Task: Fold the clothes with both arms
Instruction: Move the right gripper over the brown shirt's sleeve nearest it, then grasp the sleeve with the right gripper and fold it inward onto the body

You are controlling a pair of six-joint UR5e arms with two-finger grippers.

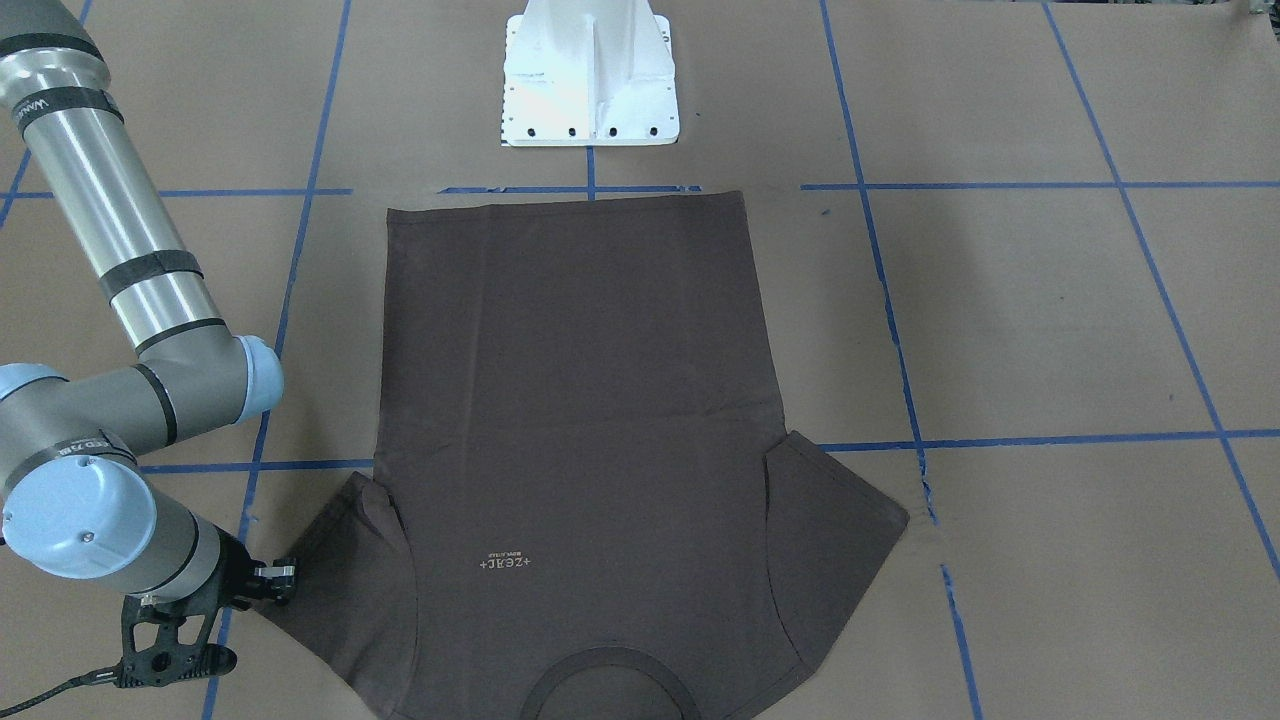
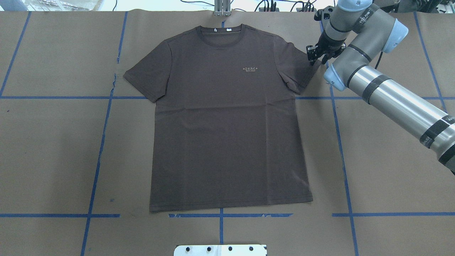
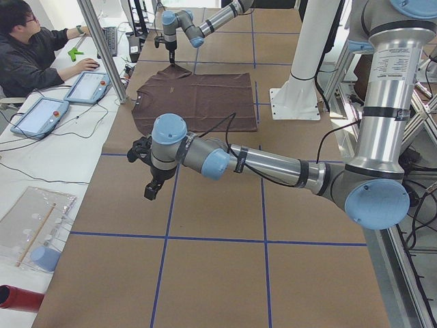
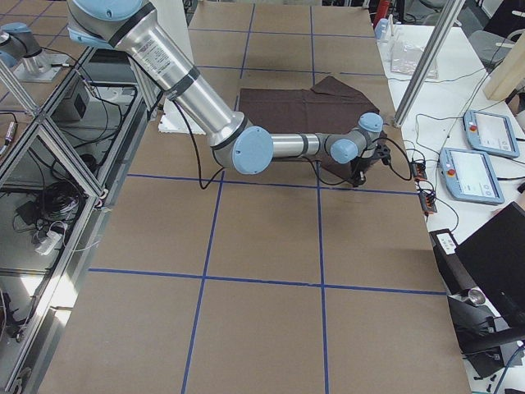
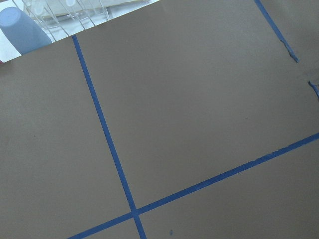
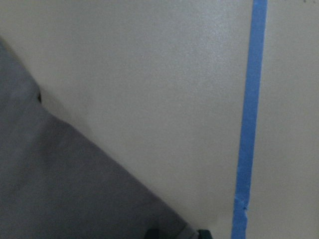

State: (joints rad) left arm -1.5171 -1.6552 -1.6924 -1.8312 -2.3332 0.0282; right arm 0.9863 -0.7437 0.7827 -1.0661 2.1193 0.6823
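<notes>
On taped brown paper (image 2: pixel 53 142), T-shirt (image 2: pixel 227 124) (flat)

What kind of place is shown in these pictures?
Probably a robotics lab: the left arm and right arm stand at a paper-covered table with a blue tape grid, and a person sits beside it at control tablets.

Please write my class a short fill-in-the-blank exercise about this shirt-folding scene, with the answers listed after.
1. The T-shirt lies spread ____ on the table.
2. Its chest logo faces ____.
3. The right gripper is at the outer edge of one ____.
4. The tape lines on the table are ____.

Answers: flat; up; sleeve; blue.
</notes>
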